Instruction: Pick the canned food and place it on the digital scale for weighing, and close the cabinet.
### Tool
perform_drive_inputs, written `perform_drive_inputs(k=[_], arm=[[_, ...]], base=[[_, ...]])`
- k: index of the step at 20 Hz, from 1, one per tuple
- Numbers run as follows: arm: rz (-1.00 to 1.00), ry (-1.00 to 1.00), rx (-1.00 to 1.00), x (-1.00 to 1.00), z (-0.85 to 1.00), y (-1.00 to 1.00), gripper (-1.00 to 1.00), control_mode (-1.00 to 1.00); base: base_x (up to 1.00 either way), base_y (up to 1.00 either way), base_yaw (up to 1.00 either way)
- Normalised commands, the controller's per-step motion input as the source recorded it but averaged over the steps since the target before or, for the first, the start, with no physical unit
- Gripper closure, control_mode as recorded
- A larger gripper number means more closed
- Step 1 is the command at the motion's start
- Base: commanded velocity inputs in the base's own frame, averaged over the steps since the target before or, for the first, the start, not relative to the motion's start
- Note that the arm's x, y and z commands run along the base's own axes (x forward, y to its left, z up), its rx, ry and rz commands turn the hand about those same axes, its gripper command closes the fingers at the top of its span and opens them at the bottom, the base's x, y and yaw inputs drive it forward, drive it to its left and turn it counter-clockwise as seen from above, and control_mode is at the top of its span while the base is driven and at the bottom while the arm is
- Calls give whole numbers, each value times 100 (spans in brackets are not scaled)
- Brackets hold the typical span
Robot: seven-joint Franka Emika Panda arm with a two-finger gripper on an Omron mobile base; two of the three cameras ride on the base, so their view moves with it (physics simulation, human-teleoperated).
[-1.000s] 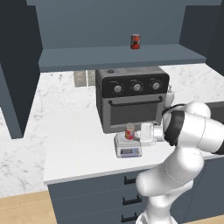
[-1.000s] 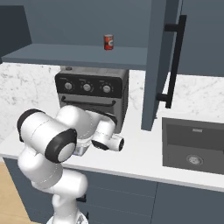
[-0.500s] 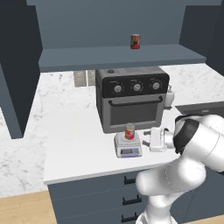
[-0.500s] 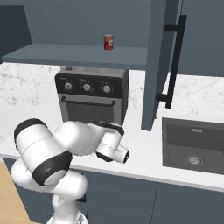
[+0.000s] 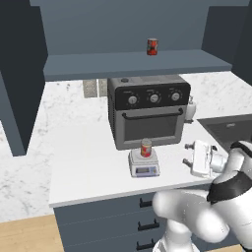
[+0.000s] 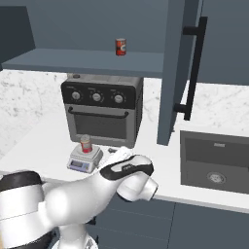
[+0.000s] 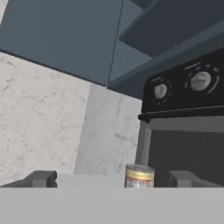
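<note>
Canned food (image 5: 146, 147): a small round can with a cream and red label. It stands upright on the digital scale (image 5: 144, 165), right on the round silver plate.
Scale spot: on the white counter (image 5: 88, 162), just in front of the black toaster oven (image 5: 147, 110). From the can, the oven is at 12 o'clock.
How the can will handle: I think it is hard and stiff, so it will not squash. It looks smooth and a bit slippery, and maybe a little heavy for its size (cans are full inside).
Where to hold it: around the round sides, near the middle, one finger on each side. Not on the top rim.
Gripper (image 5: 188, 153): spread wide and holding nothing. It sits at about 3 o'clock from the can, apart from it, pointing toward it.
Hand view: the can (image 7: 139, 176) shows low, between the two dark finger tips (image 7: 40, 178).
Other can: a darker red can (image 5: 152, 47) sits on the cabinet shelf, up at 12 o'clock. It is not the one for weighing.
Cabinet (image 6: 176, 73): its door stands open, with the long black handle (image 6: 194, 68) sticking out.
What is left: the can looks placed, so I think the doors need shutting next.
</note>
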Motion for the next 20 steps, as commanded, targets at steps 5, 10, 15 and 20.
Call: perform_drive_inputs(k=[5, 10, 15, 20], arm=[[-2, -25, 0, -52, 59, -82, -100, -100], [-14, -17, 1, -50, 46, -74, -100, -100], [-34, -12, 0, -25, 30, -52, -100, -100], [-41, -23, -1, -22, 8, -47, -100, -100]], base=[[0, 0, 0], [0, 0, 0], [0, 0, 0], [0, 0, 0]])
